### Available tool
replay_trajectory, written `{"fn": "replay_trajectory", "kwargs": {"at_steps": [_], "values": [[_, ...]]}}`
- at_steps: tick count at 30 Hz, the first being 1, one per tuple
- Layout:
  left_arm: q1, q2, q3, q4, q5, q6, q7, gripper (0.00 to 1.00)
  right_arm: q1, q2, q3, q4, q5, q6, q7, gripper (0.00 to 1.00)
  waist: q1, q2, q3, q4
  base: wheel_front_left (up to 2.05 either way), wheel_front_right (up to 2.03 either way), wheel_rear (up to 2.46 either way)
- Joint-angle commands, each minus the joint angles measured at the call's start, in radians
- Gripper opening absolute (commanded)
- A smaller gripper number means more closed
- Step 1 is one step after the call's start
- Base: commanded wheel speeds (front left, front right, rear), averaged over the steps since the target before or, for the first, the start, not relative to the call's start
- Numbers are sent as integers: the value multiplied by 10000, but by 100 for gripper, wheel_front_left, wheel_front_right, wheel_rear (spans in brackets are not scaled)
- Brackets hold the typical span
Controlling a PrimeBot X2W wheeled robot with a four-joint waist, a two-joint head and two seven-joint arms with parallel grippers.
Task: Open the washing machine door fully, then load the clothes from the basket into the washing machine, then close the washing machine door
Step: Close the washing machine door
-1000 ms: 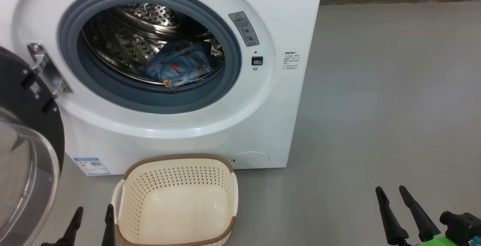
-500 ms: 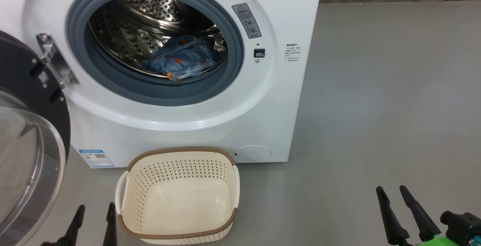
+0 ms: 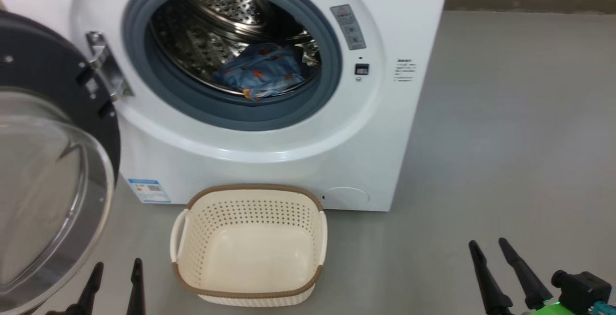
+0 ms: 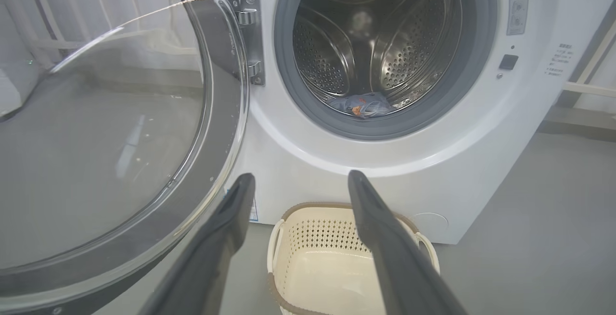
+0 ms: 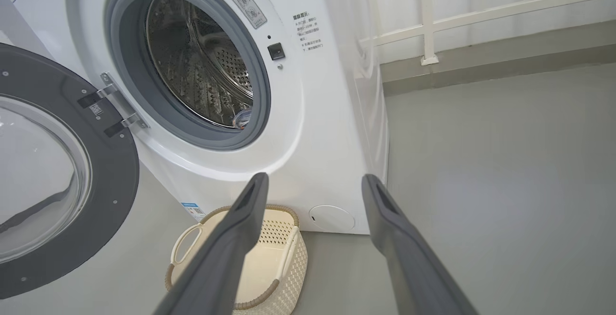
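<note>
Head view: the washing machine [image 3: 269, 161] stands on the grey floor [image 3: 505, 137]. The washing machine door [image 3: 43, 50] is swung wide to the robot's left and hangs on its metal hinge [image 3: 108, 67], with the clear glass bowl turned toward the camera. The clothes [image 3: 262, 72], a crumpled light-blue bundle with orange-brown prints, lie at the front bottom of the steel drum [image 3: 216, 21], just behind the grey gasket [image 3: 250, 113]. The basket [image 3: 250, 191] sits on the floor just before the machine's front, below the opening, its cream bottom bare. The left pincer [image 3: 118, 263] is at the lower left, near the basket's left side, fingers spread and gripping nothing. The right pincer [image 3: 488, 243] is at the lower right, well apart from the machine, likewise spread and holding nothing. In both wrist views the two dark fingers stand wide apart, the basket showing between them.
</note>
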Motion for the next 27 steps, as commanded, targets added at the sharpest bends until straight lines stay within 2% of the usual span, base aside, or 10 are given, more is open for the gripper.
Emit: {"fn": "replay_trajectory", "kwargs": {"at_steps": [1, 18, 27], "values": [[-84, 97, 421, -277, -51, -15, -65, 100, -207, -213, 348, -225, -81, 16, -49, 100, 0, 0, -56, 454, 0, 0, 0], [275, -33, 759, -425, -192, 16, -65, 100, -638, -388, 1193, -40, 52, 16, -49, 100, 0, 0, -232, 3161, 0, 0, 0], [343, -39, 663, -526, -491, 236, -65, 100, -828, -421, 1363, -53, 45, 16, -49, 100, 0, 0, -155, 4461, 0, 0, 0]]}}
